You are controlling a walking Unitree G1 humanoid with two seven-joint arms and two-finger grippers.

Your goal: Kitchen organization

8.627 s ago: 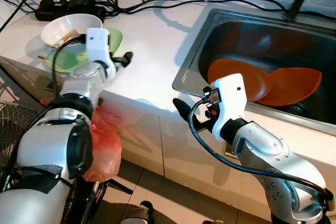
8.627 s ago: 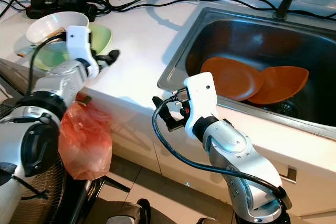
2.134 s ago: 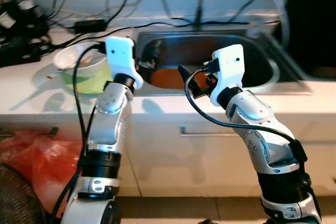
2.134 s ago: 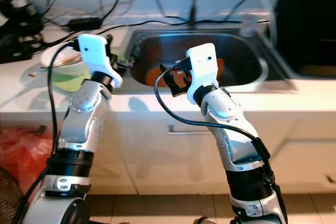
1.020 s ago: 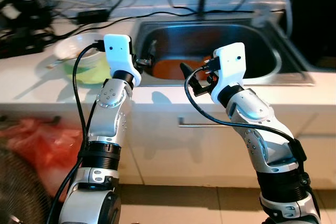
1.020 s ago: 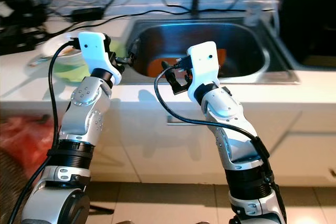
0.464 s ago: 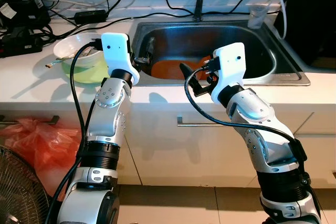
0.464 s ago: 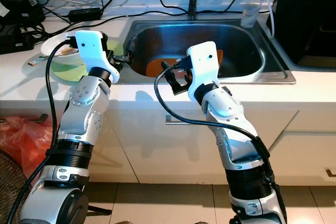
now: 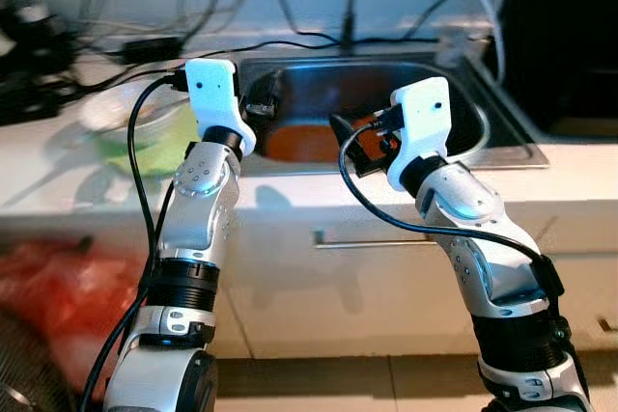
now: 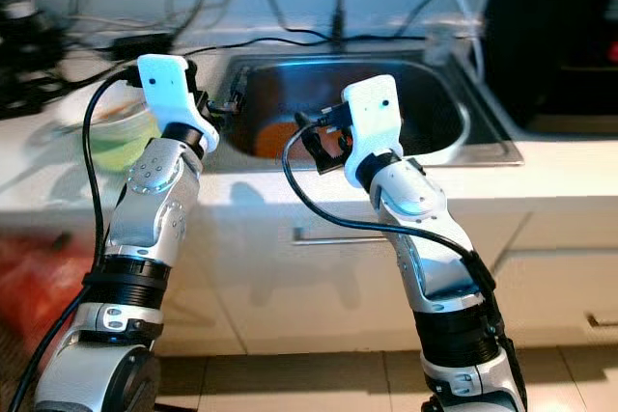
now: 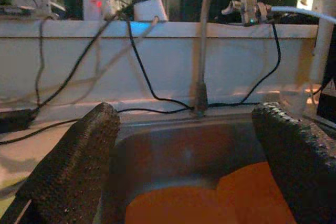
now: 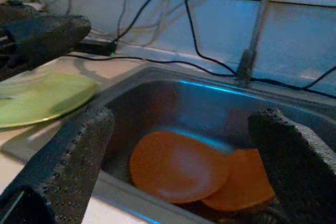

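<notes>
Nothing readable anywhere here, no labels, brand names or numbers on anything. Everything's a bit blurry, so any small print is lost anyway.

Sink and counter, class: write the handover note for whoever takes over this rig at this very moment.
Left pincer: open, empty, raised at the sink's left rim.
Right pincer: open, empty, raised at the sink's front edge.
Two orange plates lie overlapping in the steel sink.
A green plate with a white bowl on it sits on the counter to the robot's left of the sink.
Done: nothing gripped yet.
Left: probably collecting the plates.
</notes>
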